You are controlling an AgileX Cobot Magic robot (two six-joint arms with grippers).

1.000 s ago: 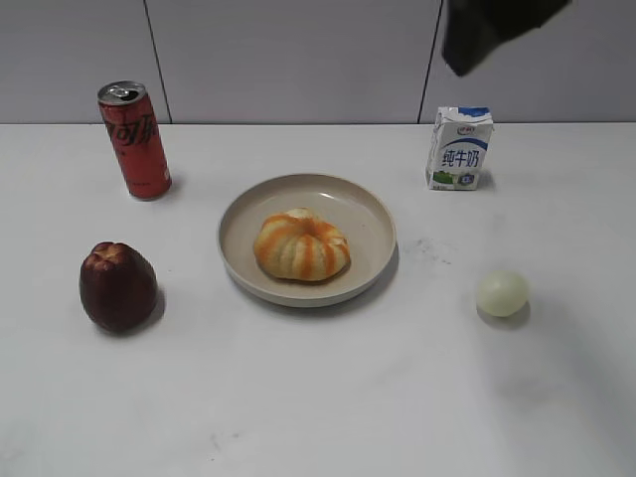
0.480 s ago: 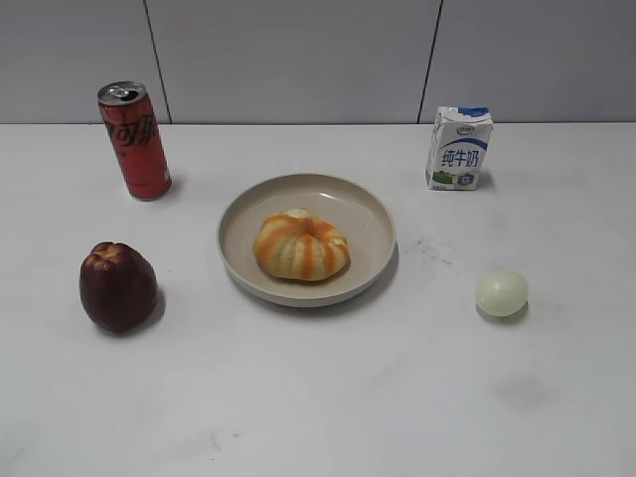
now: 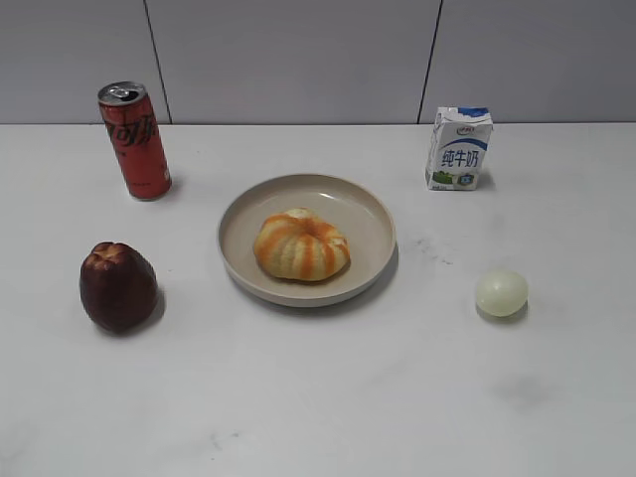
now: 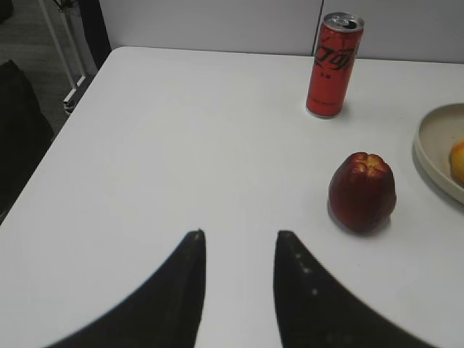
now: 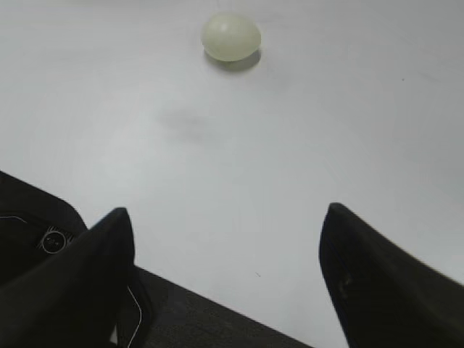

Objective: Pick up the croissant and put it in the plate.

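Two tools clear of the table's middle, croissant on the plate

Two tools show only in their own wrist views. The left tool (image 4: 238, 235) hovers above bare white table (image 4: 167, 145) with its dark fingers spread a narrow gap apart and nothing between them. Ahead of it and to its right stands a dark maroon apple-like fruit (image 4: 362, 191), upright, and farther back a red cola can (image 4: 333, 64) with its top opened. At the right edge of that view a slice of the plate rim is seen.

The right tool (image 5: 227, 217) has its fingers spread wide, holding nothing, over the near edge of the table. Well ahead of it lies a small pale whitish ball (image 5: 230, 36), alone on the surface.

From the exterior view, neither arm appears. The croissant (image 3: 301, 244), striped orange and cream, sits inside the plate (image 3: 366, 214), a little left of the dish's centre and resting on its floor. The plate lies mid-table, between the fruit on the left and the pale ball on the right. A small white and blue milk carton (image 3: 459, 148) stands upright behind the plate to the right, near the back wall.
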